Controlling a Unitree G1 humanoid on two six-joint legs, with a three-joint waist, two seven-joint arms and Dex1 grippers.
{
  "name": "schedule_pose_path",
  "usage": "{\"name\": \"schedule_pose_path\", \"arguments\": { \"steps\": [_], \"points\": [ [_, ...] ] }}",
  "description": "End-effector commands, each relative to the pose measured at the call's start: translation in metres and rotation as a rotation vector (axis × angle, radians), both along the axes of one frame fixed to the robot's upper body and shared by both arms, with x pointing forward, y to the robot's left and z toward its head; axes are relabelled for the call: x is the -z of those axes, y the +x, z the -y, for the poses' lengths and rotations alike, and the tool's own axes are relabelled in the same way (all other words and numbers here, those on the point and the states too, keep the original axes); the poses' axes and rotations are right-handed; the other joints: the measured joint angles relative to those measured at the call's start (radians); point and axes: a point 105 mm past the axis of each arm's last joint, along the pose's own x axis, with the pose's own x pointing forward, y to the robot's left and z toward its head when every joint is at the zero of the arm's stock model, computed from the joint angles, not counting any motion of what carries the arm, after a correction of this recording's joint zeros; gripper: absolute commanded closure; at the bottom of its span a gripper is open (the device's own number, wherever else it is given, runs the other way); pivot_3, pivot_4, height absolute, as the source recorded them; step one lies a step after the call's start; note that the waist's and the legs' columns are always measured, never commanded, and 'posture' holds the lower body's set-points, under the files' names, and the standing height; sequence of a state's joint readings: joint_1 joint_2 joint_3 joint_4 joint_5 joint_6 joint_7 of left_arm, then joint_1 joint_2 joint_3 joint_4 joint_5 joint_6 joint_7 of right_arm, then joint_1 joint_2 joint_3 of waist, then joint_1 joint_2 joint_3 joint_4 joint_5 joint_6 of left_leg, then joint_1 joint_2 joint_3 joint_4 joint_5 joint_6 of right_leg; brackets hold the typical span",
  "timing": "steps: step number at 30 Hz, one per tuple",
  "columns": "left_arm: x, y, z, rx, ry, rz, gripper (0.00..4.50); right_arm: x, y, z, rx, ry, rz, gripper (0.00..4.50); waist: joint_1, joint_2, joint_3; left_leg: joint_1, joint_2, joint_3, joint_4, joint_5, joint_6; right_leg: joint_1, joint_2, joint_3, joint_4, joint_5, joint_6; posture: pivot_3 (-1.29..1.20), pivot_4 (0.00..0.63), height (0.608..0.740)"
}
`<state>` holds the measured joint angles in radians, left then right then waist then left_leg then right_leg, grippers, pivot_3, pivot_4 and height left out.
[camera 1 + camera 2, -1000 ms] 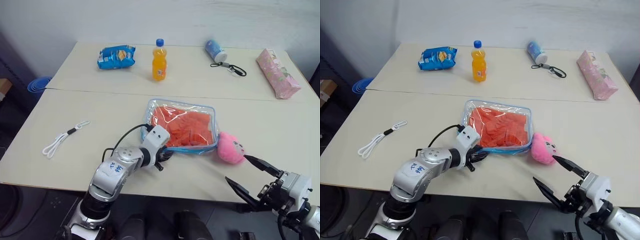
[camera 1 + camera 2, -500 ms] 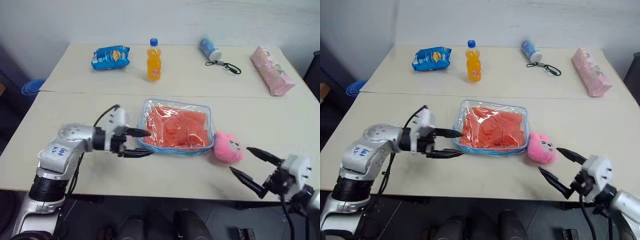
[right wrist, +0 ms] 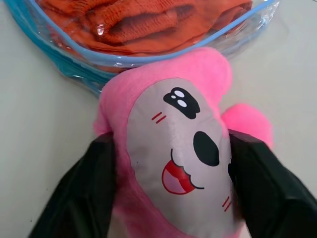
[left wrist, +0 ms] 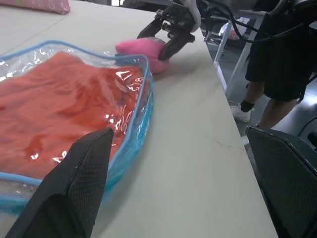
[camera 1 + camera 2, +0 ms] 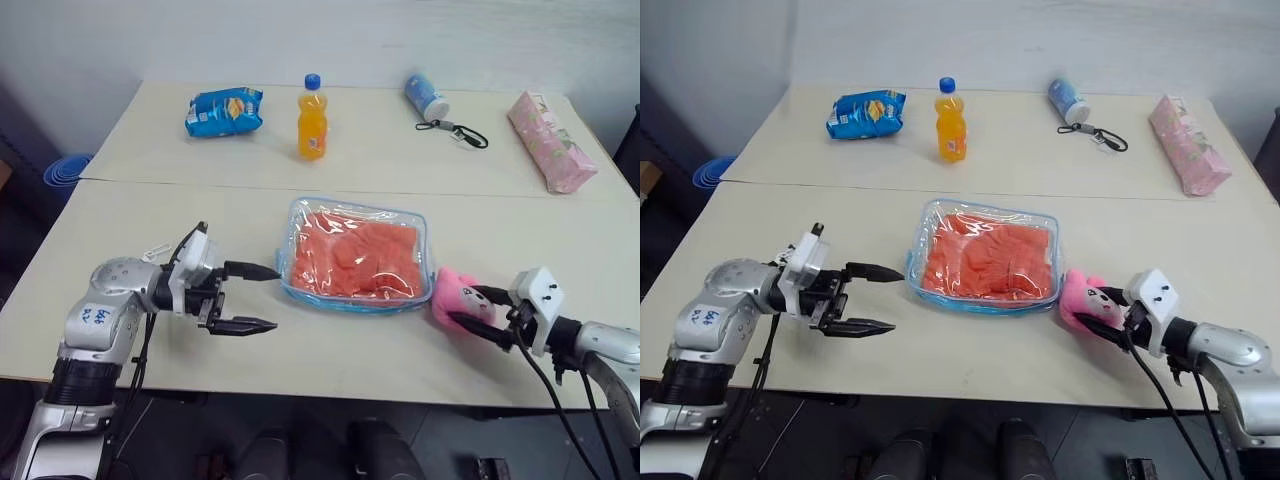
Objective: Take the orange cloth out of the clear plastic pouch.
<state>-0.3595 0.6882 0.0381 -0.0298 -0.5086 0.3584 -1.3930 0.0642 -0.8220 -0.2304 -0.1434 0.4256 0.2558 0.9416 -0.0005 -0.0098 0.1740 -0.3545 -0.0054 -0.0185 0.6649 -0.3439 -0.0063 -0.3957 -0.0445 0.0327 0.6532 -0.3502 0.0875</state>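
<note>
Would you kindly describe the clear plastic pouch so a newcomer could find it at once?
On the near half of the beige table, mid-width, lies the clear plastic pouch. A pink plush toy sits at its right corner. Its light-blue trim and the orange cloth inside distinguish it.

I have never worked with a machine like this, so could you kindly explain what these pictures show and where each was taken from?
This is a two-armed humanoid robot. Two pictures look down from its head over a beige table; the others come from a camera on each wrist. In the middle lies a clear plastic pouch with light-blue trim, a folded orange cloth still inside it. The left pincer is open beside the pouch, holding nothing. The right pincer has its black fingers either side of a pink plush toy. Farther back are a blue snack bag, an orange drink bottle, a small blue-and-white bottle with a strap and a pink patterned packet.
</note>
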Motion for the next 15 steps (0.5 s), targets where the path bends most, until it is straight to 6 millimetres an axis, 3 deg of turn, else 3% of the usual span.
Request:
{"name": "schedule_pose_path", "arguments": {
  "steps": [1, 6, 9, 15],
  "points": [
    [-0.007, -0.002, -0.003, -0.027, -0.02, 0.037, 0.0, -0.016, -0.01, 0.007, -0.057, 0.0, 0.044, 2.56, 0.002, 0.0, 0.0, 0.0, 0.0, 0.0, 0.0, 0.0, 0.0, 0.0, 0.0, 0.0, 0.0, 0.0, 0.0, 0.0, 0.15, 0.74],
    [-0.001, -0.001, -0.003, -0.066, -0.032, 0.035, 0.0, -0.045, -0.024, -0.005, -0.159, 0.155, 0.106, 4.09, -0.003, 0.0, 0.0, 0.0, 0.0, 0.0, 0.0, -0.003, 0.005, 0.0, 0.0, 0.0, 0.0, 0.0, 0.0, 0.0, 0.15, 0.74],
    [0.005, 0.0, -0.003, -0.081, -0.035, 0.02, 0.0, -0.055, -0.035, -0.018, -0.206, 0.264, 0.043, 4.09, -0.005, 0.0, 0.0, 0.002, 0.001, 0.0, 0.0, -0.003, 0.005, 0.0, 0.001, 0.0, 0.001, 0.0, 0.0, 0.0, 0.15, 0.74],
    [0.019, -0.003, 0.001, -0.08, -0.04, -0.034, 0.0, -0.058, -0.056, -0.066, -0.367, 0.43, -0.129, 4.09, -0.003, 0.0, 0.0, 0.001, 0.001, 0.0, 0.0, -0.002, 0.004, 0.001, 0.0, 0.0, 0.0, 0.0, 0.0, 0.0, 0.15, 0.74]
  ]
}}
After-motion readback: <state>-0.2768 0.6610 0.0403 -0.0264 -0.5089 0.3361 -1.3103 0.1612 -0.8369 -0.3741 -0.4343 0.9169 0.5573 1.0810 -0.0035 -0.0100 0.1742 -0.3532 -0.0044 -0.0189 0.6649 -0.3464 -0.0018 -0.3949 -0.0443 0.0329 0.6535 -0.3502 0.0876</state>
